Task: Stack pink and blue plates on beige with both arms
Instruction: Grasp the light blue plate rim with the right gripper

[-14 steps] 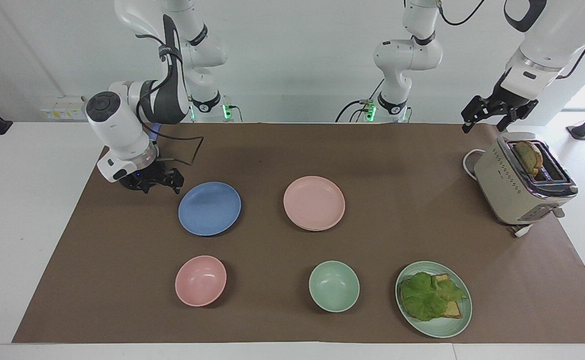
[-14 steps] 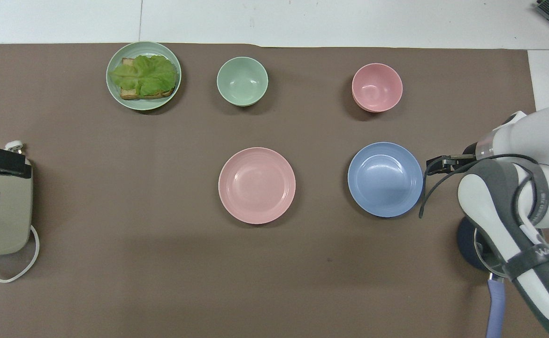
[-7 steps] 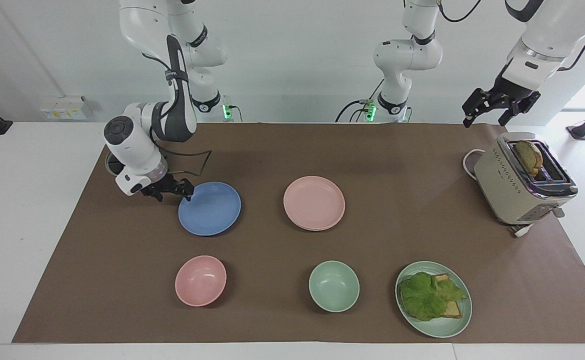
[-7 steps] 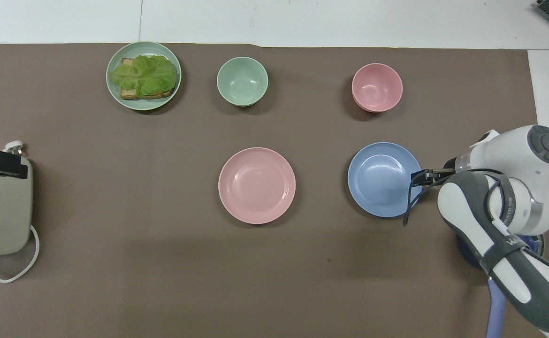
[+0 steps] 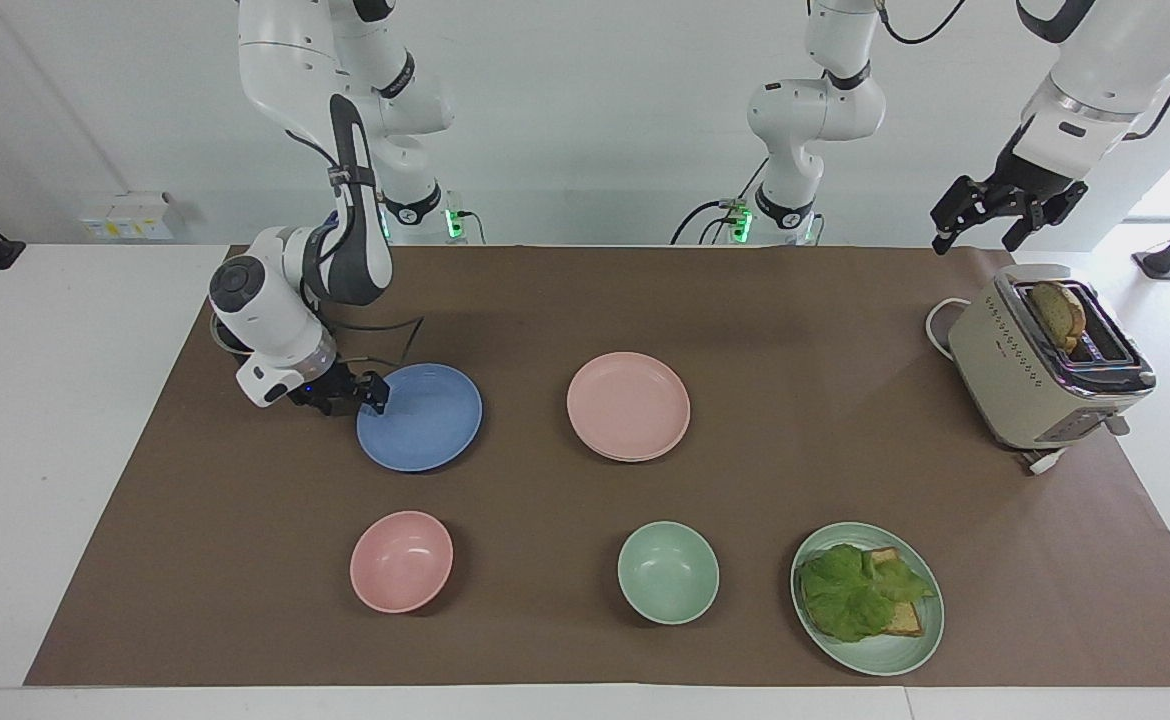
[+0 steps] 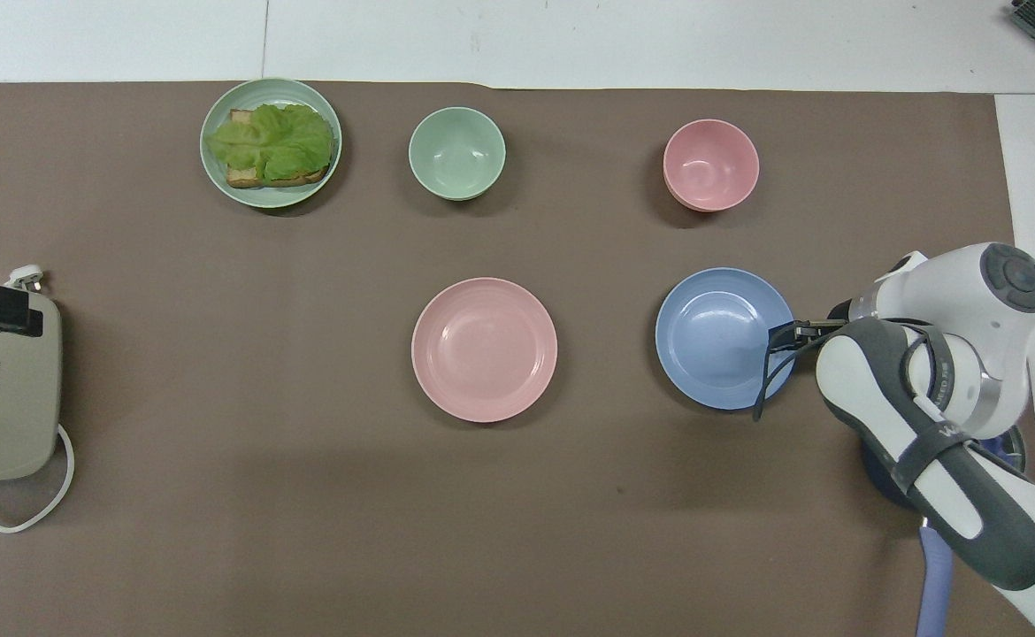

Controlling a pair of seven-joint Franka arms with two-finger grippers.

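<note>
Right gripper, jaws straddling the rim of the blue plate near the mat's right-arm end, grip unclear; plate looks light, stiff, slick, so pinch its rim; left gripper waits open above the toaster.

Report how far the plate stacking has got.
Done: nothing stacked yet; the pink plate sits alone on the mat. In hand: the right gripper is at the blue plate rim, plate not lifted. Left: carry blue onto pink. The left gripper waits over the toaster.
</note>
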